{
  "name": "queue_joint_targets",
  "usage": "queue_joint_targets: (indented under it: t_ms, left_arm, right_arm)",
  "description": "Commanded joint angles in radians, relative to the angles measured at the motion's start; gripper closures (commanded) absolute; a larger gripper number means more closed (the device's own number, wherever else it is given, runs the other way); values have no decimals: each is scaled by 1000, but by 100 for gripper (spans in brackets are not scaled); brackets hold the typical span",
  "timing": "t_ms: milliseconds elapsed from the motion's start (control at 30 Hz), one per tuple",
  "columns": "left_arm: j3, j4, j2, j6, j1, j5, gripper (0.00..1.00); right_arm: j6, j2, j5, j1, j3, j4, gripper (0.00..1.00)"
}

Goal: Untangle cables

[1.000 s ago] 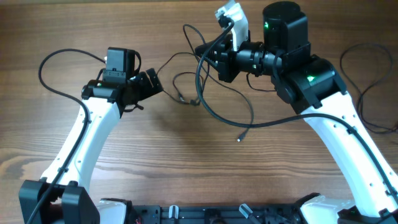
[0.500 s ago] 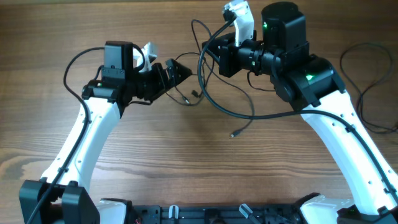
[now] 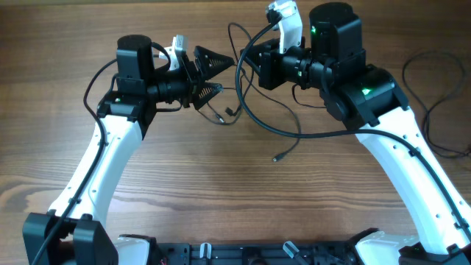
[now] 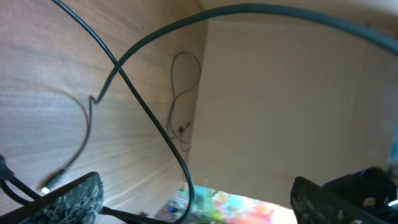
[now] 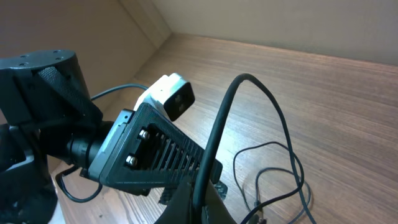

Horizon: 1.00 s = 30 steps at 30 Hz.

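Left gripper (image 3: 212,73) is standing with its jaws spread wide and is holding nothing. Against a second ago, it is sitting higher and further right, turned to face the right gripper (image 3: 249,60). The two are now near each other but not touching.

Right gripper is staying clamped on a raised strand (image 5: 216,137) of the cables (image 3: 230,31), which is rising from between its fingertips in the right wrist view. The remaining cable is trailing over the table (image 3: 221,199), with a loose plug end (image 3: 276,158) lying below the right gripper.

In the left wrist view a strand is crossing the gap between the open fingers (image 4: 68,198), though its depth is not showing.

Judgement: the left arm is lining up a second grip on the lifted strand. Pulling apart is not yet beginning, and the tangle is looking unresolved.
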State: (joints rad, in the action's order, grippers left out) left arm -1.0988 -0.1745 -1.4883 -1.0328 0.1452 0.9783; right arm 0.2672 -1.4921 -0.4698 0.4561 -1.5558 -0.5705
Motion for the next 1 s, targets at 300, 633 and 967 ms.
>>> queue_joint_targets:
  t_ms: [300,633,967]
  left_arm:
    - [-1,39,-48,-106,67,5,6]
    - [-1,49,-53,-126,86,4,51]
    - [1,-24,-53,-48,126,-60,76]
  right_arm:
    - [50,-8,-67,-2,-3,33,96]
    - [50,-8,-67,-2,-3,48,96]
    - [51,-8,-67,-2,-3,61,96]
